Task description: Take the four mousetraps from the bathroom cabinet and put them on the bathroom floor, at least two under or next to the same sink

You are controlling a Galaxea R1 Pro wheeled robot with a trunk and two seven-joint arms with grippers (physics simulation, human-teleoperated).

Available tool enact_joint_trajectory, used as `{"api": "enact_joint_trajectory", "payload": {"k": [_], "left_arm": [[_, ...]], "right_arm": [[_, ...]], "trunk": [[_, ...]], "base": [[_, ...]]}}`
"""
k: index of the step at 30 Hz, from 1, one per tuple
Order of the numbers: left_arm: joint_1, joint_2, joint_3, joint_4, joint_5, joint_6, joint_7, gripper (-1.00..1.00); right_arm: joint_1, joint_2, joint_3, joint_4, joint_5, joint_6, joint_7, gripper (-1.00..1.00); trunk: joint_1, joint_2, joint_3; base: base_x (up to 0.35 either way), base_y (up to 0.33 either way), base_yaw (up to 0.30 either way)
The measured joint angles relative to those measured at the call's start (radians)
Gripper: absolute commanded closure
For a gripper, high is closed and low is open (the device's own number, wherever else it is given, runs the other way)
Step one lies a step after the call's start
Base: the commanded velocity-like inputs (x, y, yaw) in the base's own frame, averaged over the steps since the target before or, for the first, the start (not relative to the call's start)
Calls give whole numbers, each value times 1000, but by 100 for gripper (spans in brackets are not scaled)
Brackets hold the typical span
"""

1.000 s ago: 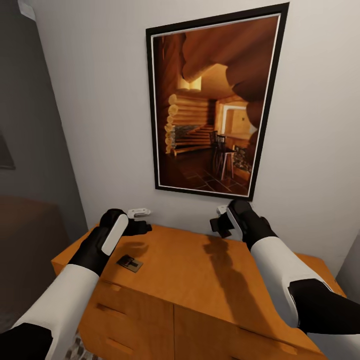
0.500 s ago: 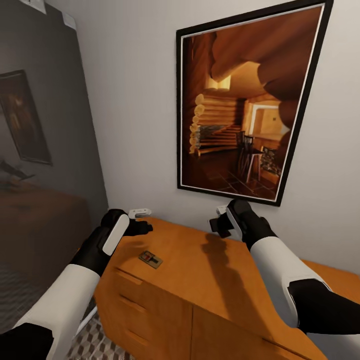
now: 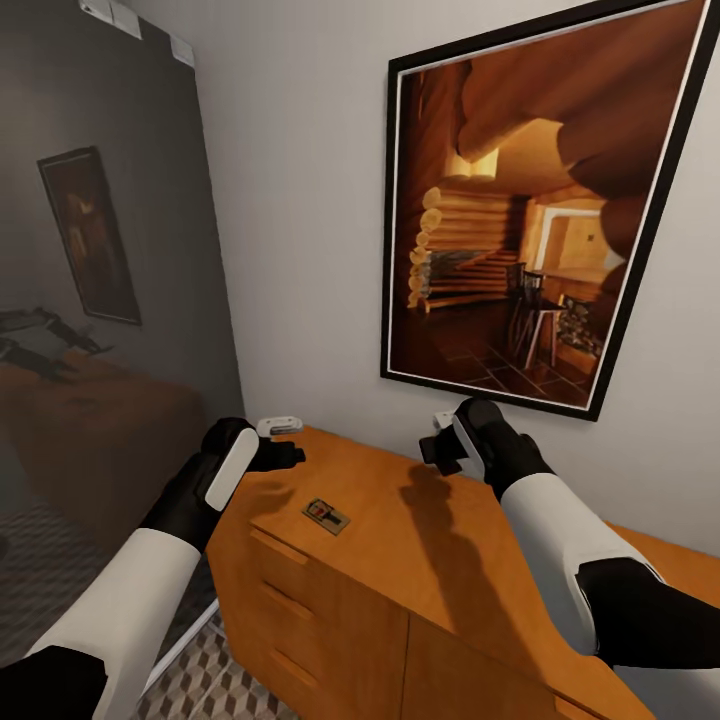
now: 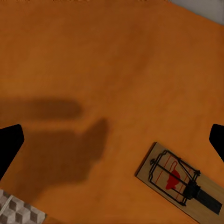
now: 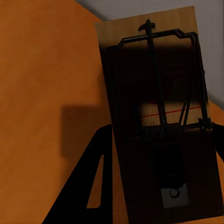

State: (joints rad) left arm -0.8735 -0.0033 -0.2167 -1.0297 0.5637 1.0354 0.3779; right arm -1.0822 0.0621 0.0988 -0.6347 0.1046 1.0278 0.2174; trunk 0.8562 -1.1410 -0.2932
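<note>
Left tool [image 3: 285, 440] wide over cabinet [image 3: 420, 560]; right tool [image 3: 440, 440] holding mousetrap [image 5: 161, 135].

Home interior: wooden cabinet [image 3: 420, 560], framed cabin picture [image 3: 530, 210], patterned tile floor [image 3: 200, 680].

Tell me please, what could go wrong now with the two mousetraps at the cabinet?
1. The flat mousetrap lies near the front edge of the cabinet. The left gripper, fingers open, hangs over that end and could push the trap off the edge instead of gripping it.
2. The other mousetrap seems held in the right gripper, close to the wall. A careless turn may knock it loose.
</note>
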Motion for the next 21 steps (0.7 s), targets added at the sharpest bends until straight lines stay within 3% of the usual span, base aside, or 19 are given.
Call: {"api": "enact_joint_trajectory", "payload": {"k": [21], "left_arm": [[0,1,0,-11,4,5,4,-100]], "right_arm": [[0,1,0,0,-2,1,0,100]], "trunk": [[0,0,0]], "base": [[0,-6,2]]}}
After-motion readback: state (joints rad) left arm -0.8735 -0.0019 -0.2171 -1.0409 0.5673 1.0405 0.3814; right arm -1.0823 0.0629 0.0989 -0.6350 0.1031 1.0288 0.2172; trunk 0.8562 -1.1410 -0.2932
